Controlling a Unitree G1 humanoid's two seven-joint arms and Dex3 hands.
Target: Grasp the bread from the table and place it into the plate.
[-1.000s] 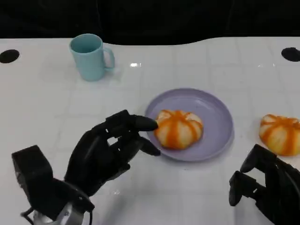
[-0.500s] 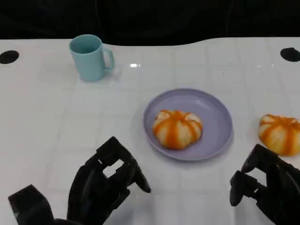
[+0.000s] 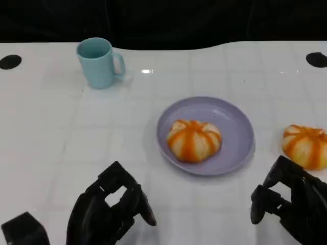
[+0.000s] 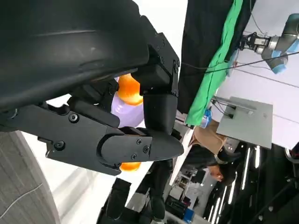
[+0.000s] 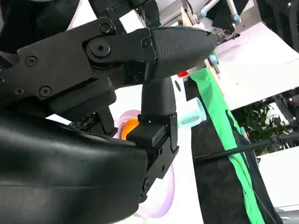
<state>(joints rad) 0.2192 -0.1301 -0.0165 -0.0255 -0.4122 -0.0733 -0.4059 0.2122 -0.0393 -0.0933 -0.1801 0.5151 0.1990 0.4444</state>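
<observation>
One bread roll already lies in the purple plate, a little toward the plate's left side, and nothing touches it. A second bread roll sits on the white worktop just to the right of the plate, apart from its rim. The left robot hand hangs low at the near edge of the worktop, well apart from the plate, its fingers curled inward with nothing between them: clenched on air. The right robot hand sits at the near right, close in front of the second roll, and it holds nothing; its fingers are drawn in. My reading is that the placing of the first roll is done and the step in hand is the left hand's drawing back from the plate. Moving the second roll to the plate would call for the right hand to go forward over the roll, close around its soft sides without crushing it, lift it clear of the rim and set it beside the first. A teal mug stands far off at the back left, out of the way.
</observation>
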